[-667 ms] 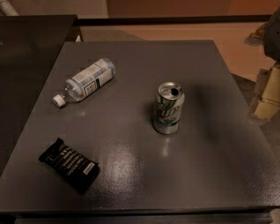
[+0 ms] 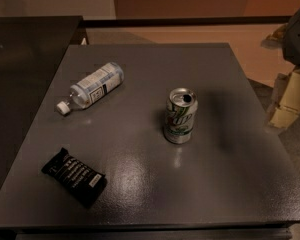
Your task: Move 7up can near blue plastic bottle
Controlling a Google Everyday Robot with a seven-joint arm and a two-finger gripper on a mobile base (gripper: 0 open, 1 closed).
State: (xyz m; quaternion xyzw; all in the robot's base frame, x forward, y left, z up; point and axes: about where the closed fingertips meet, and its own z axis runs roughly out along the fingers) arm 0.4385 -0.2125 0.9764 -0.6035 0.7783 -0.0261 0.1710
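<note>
Cream gripper (image 2: 286, 106) hangs beside table (image 2: 140, 179).

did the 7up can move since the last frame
No. The 7up can stands upright in the same spot, equally far right of the blue plastic bottle. The end effector sits beyond the right edge of the table.

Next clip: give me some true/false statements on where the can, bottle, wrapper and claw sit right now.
1. The 7up can stands upright. True.
2. The blue plastic bottle stands upright. False: it lies on its side.
3. The claw grips the can. False: it is past the table's right edge in the view, apart from the can.
4. The black wrapper lies flat near the front left corner. True.
5. The can touches the bottle. False: bare table separates them.
</note>
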